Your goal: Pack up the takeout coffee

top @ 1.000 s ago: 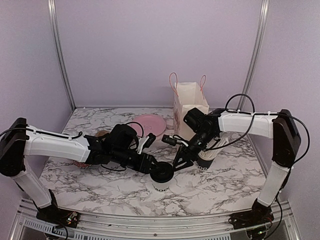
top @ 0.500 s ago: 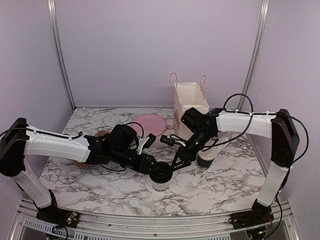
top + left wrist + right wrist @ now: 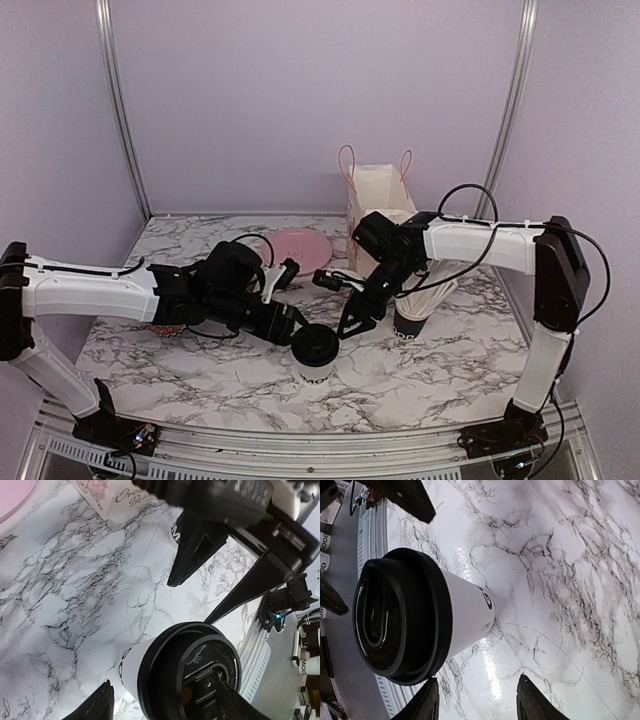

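Observation:
One takeout coffee, white with a black lid, stands on the marble table near the front centre. My left gripper is just left of it and open. In the left wrist view the cup sits between my spread fingers, clear of the left one. My right gripper hangs open just right of the cup, with nothing between its fingers. In the right wrist view the cup stands off to their left. A cup of pale stir sticks stands under the right arm, partly hidden.
A white paper bag with pink handles stands open at the back centre. A pink plate lies to its left. The table's metal front rail runs close in front of the near cup.
My left gripper has opened and drawn back to the left, leaving the cup standing on the table. My right gripper has shifted left toward that cup.

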### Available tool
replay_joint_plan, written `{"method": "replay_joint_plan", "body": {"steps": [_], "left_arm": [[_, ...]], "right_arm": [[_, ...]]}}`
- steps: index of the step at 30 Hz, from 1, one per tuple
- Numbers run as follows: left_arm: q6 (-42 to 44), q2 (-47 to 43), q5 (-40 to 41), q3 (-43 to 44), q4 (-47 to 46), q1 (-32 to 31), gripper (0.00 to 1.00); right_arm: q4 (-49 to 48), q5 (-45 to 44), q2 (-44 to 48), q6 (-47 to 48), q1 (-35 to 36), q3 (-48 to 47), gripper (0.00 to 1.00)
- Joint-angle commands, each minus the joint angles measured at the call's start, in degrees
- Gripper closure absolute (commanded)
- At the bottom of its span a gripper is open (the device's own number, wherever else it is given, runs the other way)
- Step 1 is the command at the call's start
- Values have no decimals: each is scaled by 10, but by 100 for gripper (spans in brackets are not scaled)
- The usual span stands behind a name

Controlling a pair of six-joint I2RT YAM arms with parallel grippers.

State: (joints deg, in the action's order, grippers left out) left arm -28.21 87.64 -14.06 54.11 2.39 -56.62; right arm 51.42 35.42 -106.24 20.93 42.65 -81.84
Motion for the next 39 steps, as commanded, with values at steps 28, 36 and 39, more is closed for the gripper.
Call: {"method": "replay_joint_plan", "body": {"steps": [28,36,39], "left_arm": [[-31,0,-6,-19,-9,35,51],[-40,-1,-24,-40,-18,35,58],[-45,-3,-29,-52,-18,35,61]], "right_arm": [[16,-40,18,63,61,-24,15],[6,-77,-7,40,61,-32,15],[-3,-114,-17,30,61,-26,15]]}}
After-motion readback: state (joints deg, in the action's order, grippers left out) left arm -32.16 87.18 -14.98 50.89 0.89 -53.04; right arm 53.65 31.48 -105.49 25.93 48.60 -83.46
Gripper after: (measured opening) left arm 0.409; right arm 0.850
